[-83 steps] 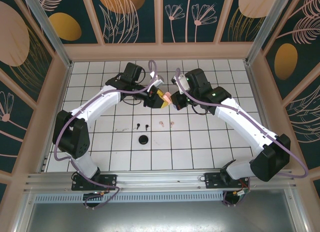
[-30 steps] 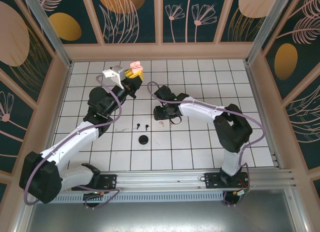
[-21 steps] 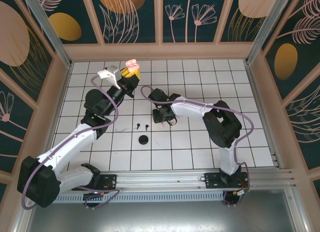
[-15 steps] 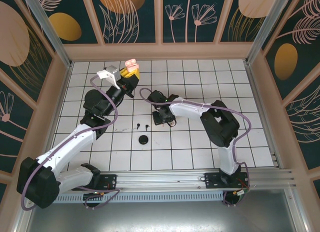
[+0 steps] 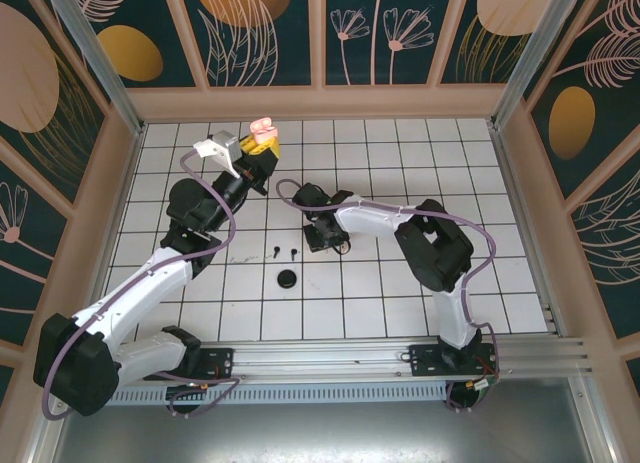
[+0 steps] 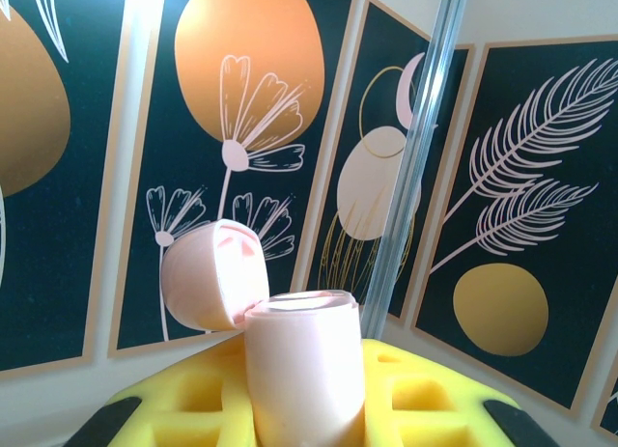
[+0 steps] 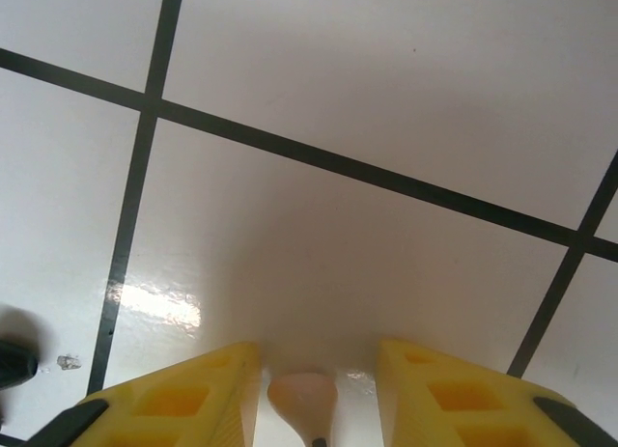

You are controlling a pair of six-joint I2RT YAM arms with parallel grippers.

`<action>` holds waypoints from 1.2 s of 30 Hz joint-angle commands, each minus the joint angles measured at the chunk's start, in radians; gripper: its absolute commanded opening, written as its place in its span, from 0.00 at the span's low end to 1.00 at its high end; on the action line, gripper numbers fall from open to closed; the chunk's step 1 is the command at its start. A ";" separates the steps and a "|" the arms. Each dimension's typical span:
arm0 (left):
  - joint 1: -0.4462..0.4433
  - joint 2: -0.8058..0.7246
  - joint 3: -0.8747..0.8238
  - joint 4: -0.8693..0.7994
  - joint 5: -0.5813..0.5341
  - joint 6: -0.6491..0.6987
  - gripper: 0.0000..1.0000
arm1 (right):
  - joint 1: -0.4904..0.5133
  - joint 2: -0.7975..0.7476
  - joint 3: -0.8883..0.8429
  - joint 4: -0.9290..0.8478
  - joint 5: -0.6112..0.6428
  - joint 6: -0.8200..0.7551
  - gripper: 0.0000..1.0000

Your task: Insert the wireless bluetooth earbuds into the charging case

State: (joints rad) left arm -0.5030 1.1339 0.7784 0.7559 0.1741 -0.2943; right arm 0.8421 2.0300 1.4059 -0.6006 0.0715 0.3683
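Earbuds are being collected one at a time, and the step in hand is judged to be the pick-up of a pink earbud. It lies on the white tiled table between the yellow fingers of the right gripper. The jaws are spread, with a gap seen on either side of the bud, so nothing is grasped yet. Two black earbuds lie on the tiles just to its left, with a black disc nearer the arm bases. The pink charging case is clamped upright in the left gripper, its lid swung open, raised near the far edge of the table. Next, the fingers would need to be closed squarely on the tiny rounded head without flicking it away, and the bud then carried to the open case.
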 commanded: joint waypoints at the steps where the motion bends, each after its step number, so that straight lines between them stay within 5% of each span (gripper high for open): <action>1: 0.002 -0.005 -0.003 0.039 -0.002 -0.016 0.00 | 0.014 0.011 0.005 -0.034 0.016 -0.012 0.36; 22: 0.001 0.000 -0.008 0.049 0.010 -0.026 0.00 | 0.026 -0.038 -0.022 -0.036 0.043 0.007 0.18; 36: 0.002 -0.018 -0.095 0.183 0.109 0.124 0.00 | -0.016 -0.369 0.010 -0.050 0.118 0.055 0.17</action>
State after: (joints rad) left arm -0.5030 1.1336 0.7143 0.8162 0.2264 -0.2459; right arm 0.8433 1.7405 1.3849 -0.6205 0.1459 0.4000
